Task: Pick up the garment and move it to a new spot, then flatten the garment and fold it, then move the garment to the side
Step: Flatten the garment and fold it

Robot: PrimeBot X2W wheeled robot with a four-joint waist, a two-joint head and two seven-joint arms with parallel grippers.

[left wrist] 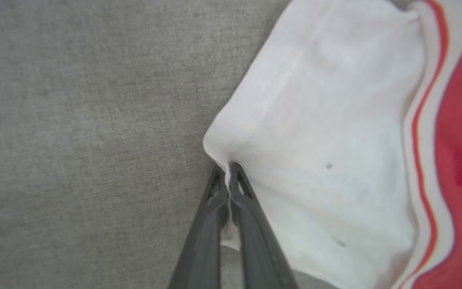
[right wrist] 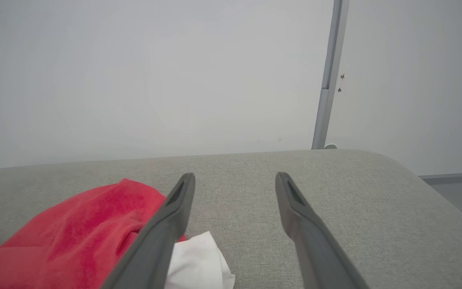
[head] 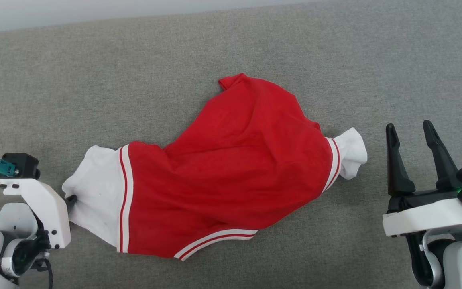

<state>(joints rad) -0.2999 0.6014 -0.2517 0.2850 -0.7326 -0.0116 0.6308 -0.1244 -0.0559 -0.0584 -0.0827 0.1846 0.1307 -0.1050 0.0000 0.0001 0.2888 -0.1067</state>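
Note:
The garment is bright red with white sleeve panels and red-and-white striped trim, lying rumpled across the grey cushioned surface. My left gripper sits at its white left end; the left wrist view shows the two dark fingers pinched together on the white fabric's edge, with a fold of cloth between them. My right gripper stands open to the right of the white right cuff, apart from it. In the right wrist view its fingers are spread above the surface, the garment at the lower left.
The grey surface ends at a rounded far edge, with a pale wall and a grey vertical strip behind it. Bare cushion lies on all sides of the garment.

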